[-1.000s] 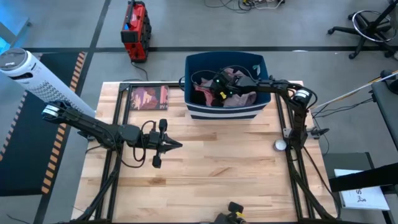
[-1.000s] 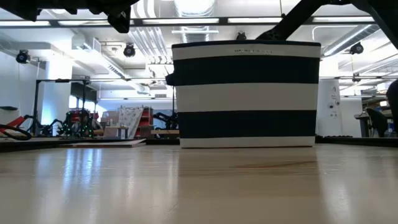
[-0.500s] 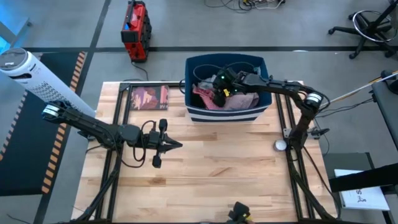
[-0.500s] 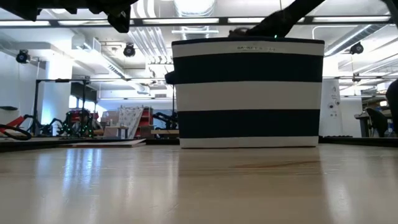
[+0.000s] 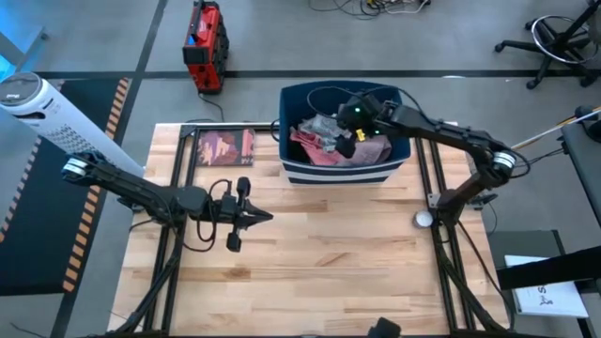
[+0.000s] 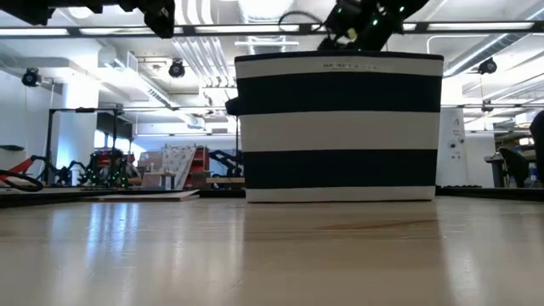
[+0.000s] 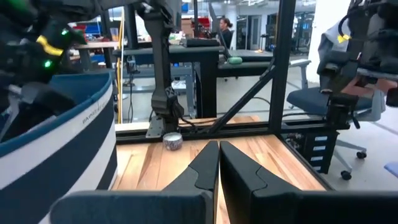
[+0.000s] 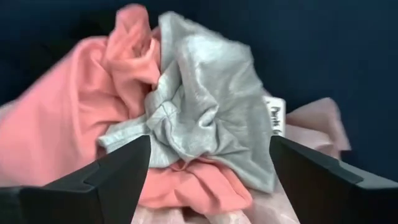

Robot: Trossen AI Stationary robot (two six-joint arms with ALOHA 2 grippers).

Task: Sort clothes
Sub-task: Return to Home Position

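Note:
A blue-and-white striped bin (image 5: 338, 167) stands at the middle of the table's far edge and holds the clothes. A grey piece (image 8: 199, 118) lies crumpled on top of a coral-pink piece (image 8: 68, 137), with a pale pink piece (image 8: 314, 118) beside them. My right gripper (image 8: 208, 168) hangs open above this pile, one finger to each side of the grey piece, touching nothing. In the low view it shows above the bin's rim (image 6: 353, 21). My left gripper (image 5: 258, 218) is shut and holds nothing, over the left middle of the table.
A flat dark-red booklet (image 5: 223, 147) lies at the table's far left, beside the bin. A small white round thing (image 5: 423, 219) sits near the right arm's base. Bare wood (image 5: 329, 272) stretches across the near half of the table.
My right gripper has opened over the bin and has risen from inside it to above its rim, shifting a little toward the table's right edge. The grey piece now lies on top of the pile.

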